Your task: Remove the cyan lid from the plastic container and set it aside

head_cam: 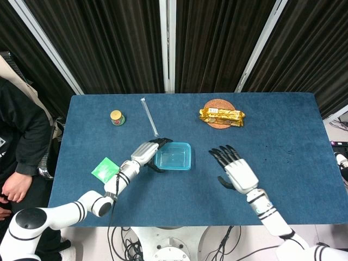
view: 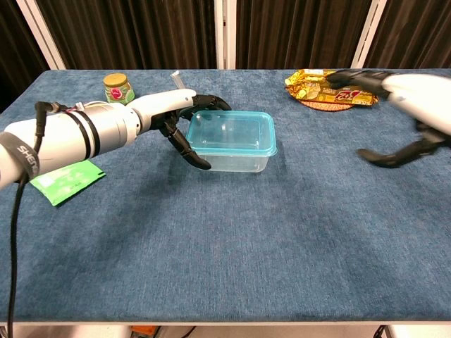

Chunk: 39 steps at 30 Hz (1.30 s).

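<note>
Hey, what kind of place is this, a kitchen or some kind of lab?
Most likely a robot lab or test booth, not a kitchen: black curtains close off a blue cloth table, cables hang beneath, and a person sits beside it.

On the blue table (head_cam: 304, 136) we see a small jar (head_cam: 116, 117) with a yellow lid near the far left, and a clear thin stick (head_cam: 149, 116) lying just to its right. A gold snack packet (head_cam: 221, 115) rests on a round brown coaster (head_cam: 217, 104) at the far side. A green sachet (head_cam: 103, 168) lies flat at the near left. A person in black (head_cam: 19, 136) sits beside the table's left end.
</note>
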Each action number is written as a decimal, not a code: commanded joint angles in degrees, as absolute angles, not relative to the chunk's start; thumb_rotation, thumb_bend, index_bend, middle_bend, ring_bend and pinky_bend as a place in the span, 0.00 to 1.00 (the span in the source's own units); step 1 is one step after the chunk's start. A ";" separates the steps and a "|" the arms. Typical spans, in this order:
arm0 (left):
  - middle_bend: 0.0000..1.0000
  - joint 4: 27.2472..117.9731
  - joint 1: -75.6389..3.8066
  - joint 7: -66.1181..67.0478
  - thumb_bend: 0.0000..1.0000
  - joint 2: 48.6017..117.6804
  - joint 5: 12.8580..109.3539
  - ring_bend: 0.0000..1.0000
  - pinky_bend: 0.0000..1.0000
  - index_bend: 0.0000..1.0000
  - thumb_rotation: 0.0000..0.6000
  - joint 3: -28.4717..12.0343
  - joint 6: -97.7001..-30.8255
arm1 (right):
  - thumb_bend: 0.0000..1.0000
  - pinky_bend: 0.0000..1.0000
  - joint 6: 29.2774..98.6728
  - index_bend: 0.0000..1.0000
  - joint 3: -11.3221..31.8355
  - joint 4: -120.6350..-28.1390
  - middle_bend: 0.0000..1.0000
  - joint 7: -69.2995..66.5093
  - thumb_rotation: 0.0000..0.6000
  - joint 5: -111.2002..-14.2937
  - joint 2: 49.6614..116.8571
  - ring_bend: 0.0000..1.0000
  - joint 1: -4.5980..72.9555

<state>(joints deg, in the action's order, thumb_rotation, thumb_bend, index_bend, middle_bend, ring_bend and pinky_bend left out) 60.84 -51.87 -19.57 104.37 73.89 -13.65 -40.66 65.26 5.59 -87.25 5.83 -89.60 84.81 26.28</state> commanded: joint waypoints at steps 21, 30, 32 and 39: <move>0.32 58.33 -52.59 -24.12 0.00 104.59 79.36 0.28 0.25 0.39 1.00 -10.79 -43.77 | 0.26 0.00 63.96 0.00 6.55 -68.71 0.00 0.52 1.00 -91.73 100.87 0.00 35.85; 0.31 58.50 -52.68 -24.05 0.00 104.31 78.67 0.28 0.25 0.39 1.00 -10.69 -43.37 | 0.23 0.00 65.43 0.00 5.81 -65.51 0.00 -1.38 1.00 -92.38 103.47 0.00 36.67; 0.31 58.57 -52.67 -23.98 0.00 104.25 78.53 0.28 0.25 0.39 1.00 -10.67 -43.33 | 0.23 0.00 65.45 0.00 5.87 -65.00 0.00 -1.77 1.00 -92.31 103.87 0.00 36.98; 0.31 58.71 -52.64 -23.89 0.00 104.14 78.45 0.28 0.25 0.39 1.00 -10.56 -43.55 | 0.23 0.00 65.89 0.00 6.03 -64.35 0.00 -2.00 1.00 -91.93 104.24 0.00 37.49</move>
